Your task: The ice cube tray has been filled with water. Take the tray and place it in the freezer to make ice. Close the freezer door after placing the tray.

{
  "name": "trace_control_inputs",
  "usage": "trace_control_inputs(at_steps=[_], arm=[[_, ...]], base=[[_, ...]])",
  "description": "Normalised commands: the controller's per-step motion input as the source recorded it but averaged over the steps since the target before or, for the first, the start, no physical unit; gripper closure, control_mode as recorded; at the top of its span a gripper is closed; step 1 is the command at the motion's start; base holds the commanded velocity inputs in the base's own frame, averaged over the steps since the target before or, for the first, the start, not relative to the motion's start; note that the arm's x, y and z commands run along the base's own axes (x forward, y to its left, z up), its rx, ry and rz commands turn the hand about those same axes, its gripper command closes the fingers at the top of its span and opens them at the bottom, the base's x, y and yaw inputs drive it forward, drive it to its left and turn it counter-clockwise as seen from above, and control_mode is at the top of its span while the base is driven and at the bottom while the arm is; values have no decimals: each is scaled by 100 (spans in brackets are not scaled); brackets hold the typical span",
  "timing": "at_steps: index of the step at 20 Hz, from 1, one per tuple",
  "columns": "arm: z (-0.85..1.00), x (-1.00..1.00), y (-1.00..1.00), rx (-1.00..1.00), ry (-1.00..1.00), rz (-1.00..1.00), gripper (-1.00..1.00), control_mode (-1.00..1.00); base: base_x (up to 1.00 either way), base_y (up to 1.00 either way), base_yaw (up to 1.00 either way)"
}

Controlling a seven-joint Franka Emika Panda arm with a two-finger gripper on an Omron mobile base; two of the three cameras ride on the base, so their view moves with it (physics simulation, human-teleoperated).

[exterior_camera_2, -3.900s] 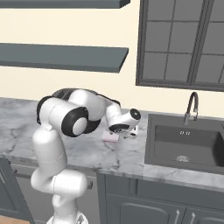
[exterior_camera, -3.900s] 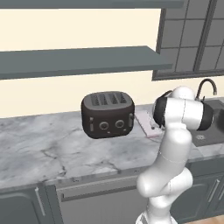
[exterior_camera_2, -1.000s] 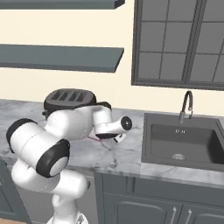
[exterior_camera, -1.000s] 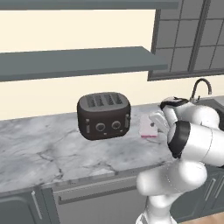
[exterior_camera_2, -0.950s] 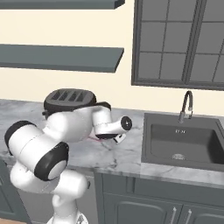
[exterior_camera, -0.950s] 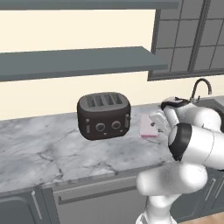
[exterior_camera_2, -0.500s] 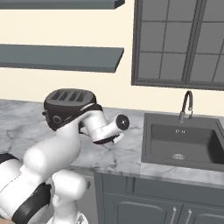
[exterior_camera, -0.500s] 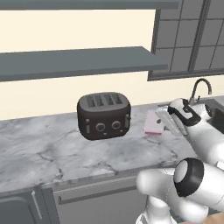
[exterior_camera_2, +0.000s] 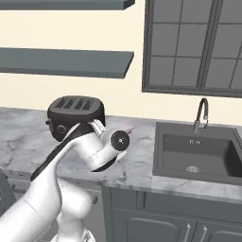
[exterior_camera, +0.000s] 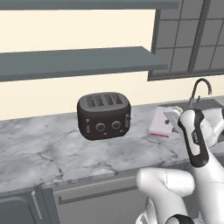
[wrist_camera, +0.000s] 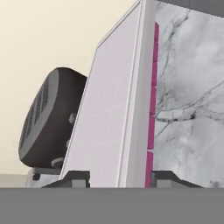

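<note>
Between the fingertips of the gripper (wrist_camera: 117, 177), clamped, the ice cube tray (wrist_camera: 114, 105) has lifted off the counter (exterior_camera: 52, 153): pale slab, pink rim.

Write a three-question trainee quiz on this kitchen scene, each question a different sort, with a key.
1. True or false: the ice cube tray sits between the two finger tips of the gripper.
2. Multiple choice: in the left base view, what stands on the counter to the left of the tray?
A. a kettle
B. a black toaster
C. a cutting board
3. Fill in: in the right base view, the faucet stands behind the ____.

Key:
1. True.
2. B.
3. sink.
</note>
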Motion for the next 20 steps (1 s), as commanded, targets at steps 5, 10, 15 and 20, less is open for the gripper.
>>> trace_control_inputs(at_steps=[5, 10, 15, 20], arm=[[72, -55, 0, 0, -11, 0, 100, -100], [80, -43, 0, 0, -1, 0, 100, -100], [75, -36, 0, 0, 1, 0, 100, -100], [42, -45, 0, 0, 0, 0, 100, -100]], base=[[0, 0, 0], [0, 0, 0], [0, 0, 0], [0, 0, 0]])
